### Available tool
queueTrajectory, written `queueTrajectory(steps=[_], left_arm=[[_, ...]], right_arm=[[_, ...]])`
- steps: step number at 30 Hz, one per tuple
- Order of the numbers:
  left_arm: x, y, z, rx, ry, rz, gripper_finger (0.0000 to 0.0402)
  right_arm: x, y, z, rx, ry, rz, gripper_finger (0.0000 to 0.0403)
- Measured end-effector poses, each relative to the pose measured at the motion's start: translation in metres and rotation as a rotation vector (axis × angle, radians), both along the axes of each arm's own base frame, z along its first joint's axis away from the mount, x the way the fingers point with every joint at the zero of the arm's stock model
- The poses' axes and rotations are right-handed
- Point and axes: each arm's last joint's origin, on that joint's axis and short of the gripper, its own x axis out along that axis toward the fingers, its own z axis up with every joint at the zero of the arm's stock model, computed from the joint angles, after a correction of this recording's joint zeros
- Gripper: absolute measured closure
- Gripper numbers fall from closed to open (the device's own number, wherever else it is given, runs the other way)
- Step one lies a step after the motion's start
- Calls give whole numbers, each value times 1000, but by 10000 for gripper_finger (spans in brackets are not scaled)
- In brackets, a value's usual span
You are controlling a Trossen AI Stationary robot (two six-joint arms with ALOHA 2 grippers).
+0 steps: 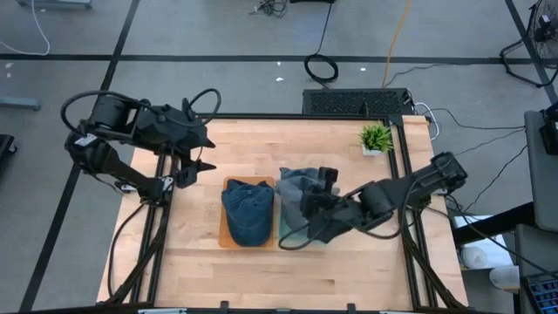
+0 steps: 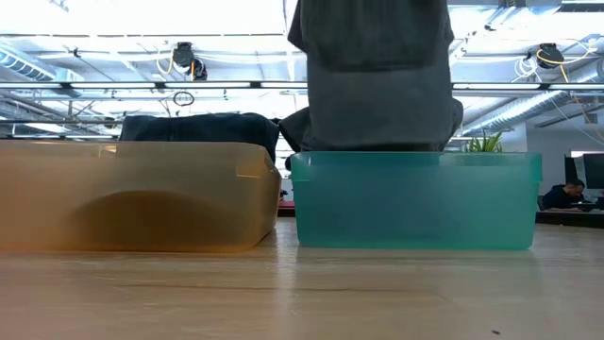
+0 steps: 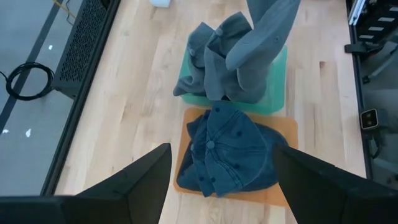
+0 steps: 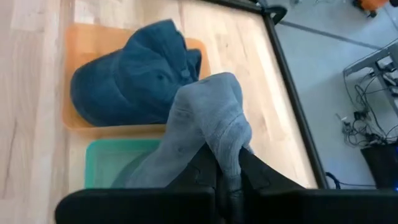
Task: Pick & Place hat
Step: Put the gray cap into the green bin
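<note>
A dark blue hat lies in an orange bin at the middle of the table. Beside it stands a teal bin with a grey hat heaped inside. My right gripper hovers over the teal bin, shut on another grey hat, whose lower edge drops behind the bin's rim in the low view. My left gripper stands open and holds nothing. It hangs in the air at the table's far left, pointing slantwise down toward the bins. My right gripper pinches a bunched fold of the grey hat's cloth between its two fingers. The fingers slant down from the table's right side. The hat hangs over the teal bin; whether its lower part rests on what lies inside, I cannot tell.
A small green plant stands at the table's far right corner, and a black box sits just past the far edge. Bare wood lies in front of both bins and to the left of the orange one.
</note>
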Motion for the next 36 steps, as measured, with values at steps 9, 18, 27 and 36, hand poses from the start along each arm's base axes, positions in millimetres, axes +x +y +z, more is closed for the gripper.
queueTrajectory(steps=[9, 18, 27, 36], left_arm=[[0, 0, -1, 2, 4, -2, 117], [0, 0, -1, 2, 4, -1, 117], [0, 0, -1, -11, 2, 14, 117], [0, 0, -1, -14, 2, 18, 117]], right_arm=[[6, 3, -44, 71, 69, -24, 399], [8, -1, -80, 104, 117, -19, 398], [7, -33, -116, 131, 171, -35, 370], [-18, -40, -70, 160, 25, -15, 238]])
